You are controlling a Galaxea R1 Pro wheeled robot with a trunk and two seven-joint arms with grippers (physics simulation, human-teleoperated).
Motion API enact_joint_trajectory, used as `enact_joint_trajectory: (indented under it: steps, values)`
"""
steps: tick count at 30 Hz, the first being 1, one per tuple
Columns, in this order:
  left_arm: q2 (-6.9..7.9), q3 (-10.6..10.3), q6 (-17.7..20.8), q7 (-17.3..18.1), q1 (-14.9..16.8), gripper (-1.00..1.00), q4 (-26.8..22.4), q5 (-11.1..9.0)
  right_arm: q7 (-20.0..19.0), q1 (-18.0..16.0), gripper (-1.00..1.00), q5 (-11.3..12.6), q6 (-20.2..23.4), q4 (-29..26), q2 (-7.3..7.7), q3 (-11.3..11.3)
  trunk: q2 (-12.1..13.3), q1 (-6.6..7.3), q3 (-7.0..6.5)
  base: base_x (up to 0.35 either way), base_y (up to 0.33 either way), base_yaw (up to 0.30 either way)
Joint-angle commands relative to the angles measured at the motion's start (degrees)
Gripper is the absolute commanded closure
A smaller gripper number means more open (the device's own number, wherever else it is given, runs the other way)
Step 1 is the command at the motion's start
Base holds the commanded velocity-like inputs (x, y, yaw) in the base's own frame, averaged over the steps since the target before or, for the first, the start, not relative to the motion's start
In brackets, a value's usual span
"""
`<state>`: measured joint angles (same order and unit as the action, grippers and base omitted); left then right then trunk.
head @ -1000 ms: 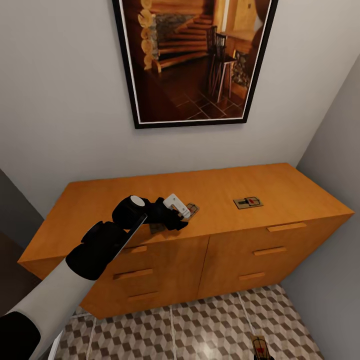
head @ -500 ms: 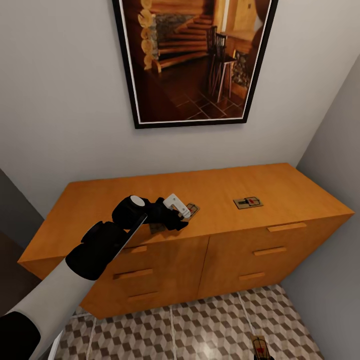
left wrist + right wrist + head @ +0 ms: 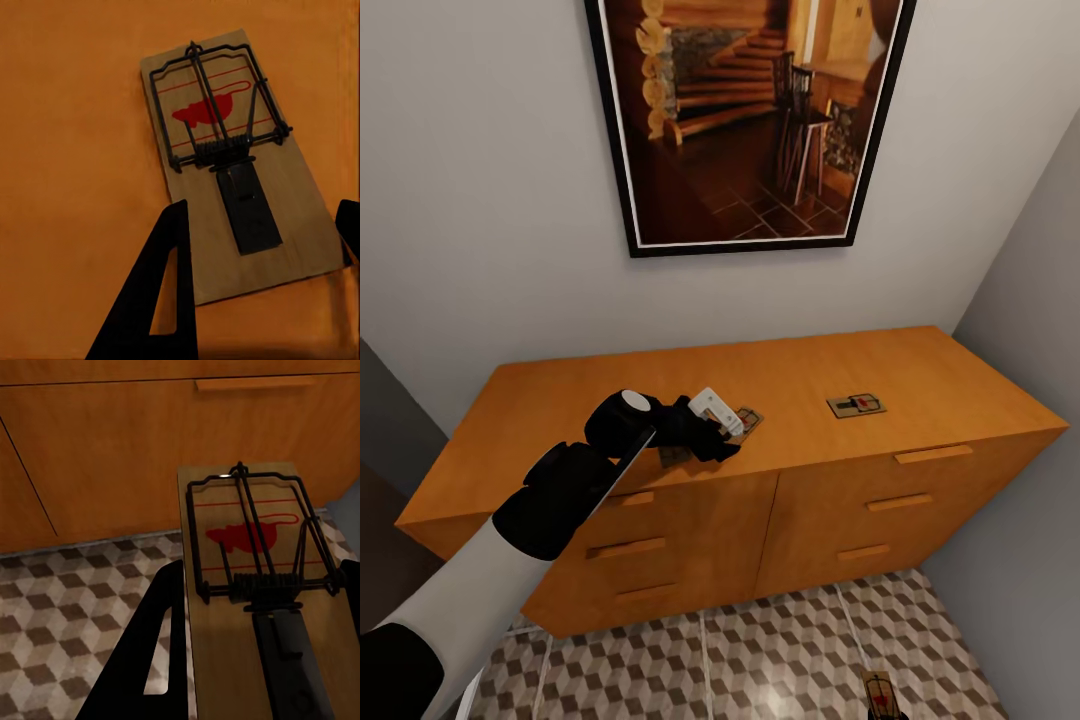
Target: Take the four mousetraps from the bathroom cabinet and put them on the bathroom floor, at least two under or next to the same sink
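The orange-brown cabinet (image 3: 920, 370) stands against the wall with three mousetraps on its top. My left gripper (image 3: 732, 432) is down on one mousetrap (image 3: 749, 419). In the left wrist view its fingers (image 3: 161, 292) sit against both long edges of that mousetrap (image 3: 225, 150), shut on it while it lies flat on the wood. A second mousetrap (image 3: 857, 405) lies free further right. My right gripper (image 3: 262, 607) holds a fourth mousetrap (image 3: 247, 585) low over the bathroom floor (image 3: 67, 607), in front of the drawers; that trap also shows in the head view (image 3: 879, 692). The sink is out of view.
A large framed picture (image 3: 745, 120) hangs on the wall above the cabinet. A grey side wall (image 3: 1030, 330) closes in on the cabinet's right end. Cube-patterned tiles (image 3: 760, 650) run along the foot of the drawers.
The left gripper has shifted very slightly on the cabinet top, uncovering a bit more of the trap. Everything else stands as before.
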<state>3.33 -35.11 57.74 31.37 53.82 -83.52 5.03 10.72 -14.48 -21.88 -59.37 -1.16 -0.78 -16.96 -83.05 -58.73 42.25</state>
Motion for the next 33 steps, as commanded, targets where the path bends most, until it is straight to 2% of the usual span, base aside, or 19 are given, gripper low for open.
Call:
enact_joint_trajectory:
  steps: [1,18,29,33]
  values:
    - [0.03,-0.1,0.1,0.4,0.1,1.00,-0.3,0.6,0.4,0.0,1.00,-0.5,-0.1,0.0,-0.01,-0.2,0.0,0.00,0.05,0.000,0.000,0.000]
    - [-0.34,0.7,0.1,0.4,0.1,1.00,-4.9,0.6,0.4,0.0,1.00,-0.5,-0.1,0.0,-0.01,-0.2,0.0,0.00,0.05,0.000,0.000,0.000]
    - [-0.28,0.7,0.2,0.4,0.1,1.00,-5.3,0.6,0.4,0.0,1.00,-0.5,-0.1,0.0,-0.01,-0.2,0.0,0.00,0.05,-0.002,0.000,0.000]
    - [-0.22,0.6,0.2,0.4,0.1,1.00,-5.3,0.6,0.4,0.0,1.00,-0.5,0.0,0.0,-0.01,-0.2,0.0,0.00,0.05,-0.198,0.000,0.000]
